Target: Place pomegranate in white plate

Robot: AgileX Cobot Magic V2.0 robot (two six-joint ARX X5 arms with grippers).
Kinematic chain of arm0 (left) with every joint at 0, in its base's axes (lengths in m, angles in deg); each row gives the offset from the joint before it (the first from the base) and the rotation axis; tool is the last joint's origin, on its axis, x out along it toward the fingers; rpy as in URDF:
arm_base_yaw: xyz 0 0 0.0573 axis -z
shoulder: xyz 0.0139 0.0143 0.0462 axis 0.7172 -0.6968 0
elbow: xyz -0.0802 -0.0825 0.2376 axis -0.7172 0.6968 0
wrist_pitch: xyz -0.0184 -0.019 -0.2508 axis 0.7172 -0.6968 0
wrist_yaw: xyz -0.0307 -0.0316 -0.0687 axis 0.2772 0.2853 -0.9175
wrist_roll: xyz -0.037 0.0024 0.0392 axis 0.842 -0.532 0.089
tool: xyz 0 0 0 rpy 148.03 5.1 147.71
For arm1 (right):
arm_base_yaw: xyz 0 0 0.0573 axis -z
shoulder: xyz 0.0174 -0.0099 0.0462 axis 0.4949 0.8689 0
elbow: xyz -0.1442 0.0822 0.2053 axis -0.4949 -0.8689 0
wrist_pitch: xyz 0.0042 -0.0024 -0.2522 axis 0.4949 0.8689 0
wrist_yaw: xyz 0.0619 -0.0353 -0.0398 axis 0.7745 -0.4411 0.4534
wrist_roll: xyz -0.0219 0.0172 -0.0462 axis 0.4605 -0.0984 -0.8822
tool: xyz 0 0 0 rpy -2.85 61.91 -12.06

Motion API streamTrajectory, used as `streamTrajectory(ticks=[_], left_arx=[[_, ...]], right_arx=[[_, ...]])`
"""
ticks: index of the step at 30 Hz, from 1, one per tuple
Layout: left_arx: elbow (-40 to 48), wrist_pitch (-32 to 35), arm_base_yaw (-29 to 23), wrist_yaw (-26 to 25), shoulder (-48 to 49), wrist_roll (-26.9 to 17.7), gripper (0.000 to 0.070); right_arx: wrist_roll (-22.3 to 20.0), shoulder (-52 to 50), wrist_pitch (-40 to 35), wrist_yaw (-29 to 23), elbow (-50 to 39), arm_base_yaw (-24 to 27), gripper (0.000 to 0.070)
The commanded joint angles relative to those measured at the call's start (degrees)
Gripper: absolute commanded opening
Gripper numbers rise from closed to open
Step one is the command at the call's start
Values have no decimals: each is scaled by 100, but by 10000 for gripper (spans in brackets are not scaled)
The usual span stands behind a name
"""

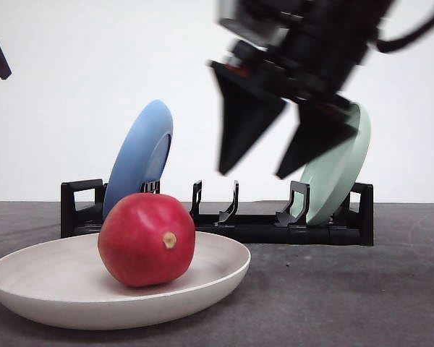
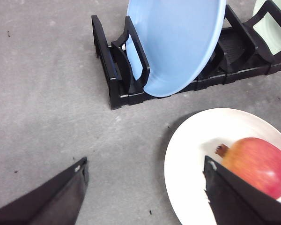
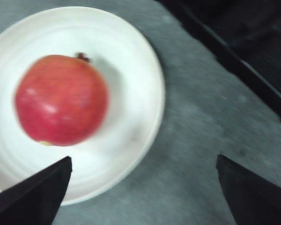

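The glossy red round pomegranate (image 1: 147, 239) lies inside the wide, shallow, matte off-white plate (image 1: 54, 285), touching its floor, its small tan nub facing the front camera. The plate rests flat on the grey, textured desk (image 1: 362, 296), close to the near edge and toward its left side.

Above and to the right of the fruit, well clear of it, hangs the right gripper (image 1: 275, 155); its two black wedge-shaped fingers (image 1: 240, 123) stand apart with nothing between them. In the right wrist view the same fingers (image 3: 33, 194) frame the plate's edge and bare desk from above, with the pomegranate (image 3: 61, 99) off to the left.

The left gripper (image 2: 145, 187) shows in its own wrist view with its dark fingers (image 2: 54, 199) spread wide, one over bare desk, the other over the plate's (image 2: 196, 140) near side just beside the pomegranate (image 2: 257, 164).

Behind the plate, a black slotted plastic dish rack (image 1: 275, 224) runs across the desk. A blue round plate (image 1: 141, 152) stands tilted in its left end and a pale green round plate (image 1: 340, 177) in its right end.
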Motion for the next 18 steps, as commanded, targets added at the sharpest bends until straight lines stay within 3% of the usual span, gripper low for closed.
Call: streamTrajectory(ticks=[1,8,14,18], left_arx=[[-37,40,11,-11,-35,-16,470],[-37,40,11,-11,-35,4,470],[-37,40,11,-11,-35,4,470],[-37,41,11,-12,-35,29,470]], right_arx=[[3,-197,-208,0,-241,88,620],[220,-1257,-382,1,-1096,907,618],[536,-1938,-386,-1,-1382,1654,618],[706,-2094,-596,-4,-1382,1876,617]])
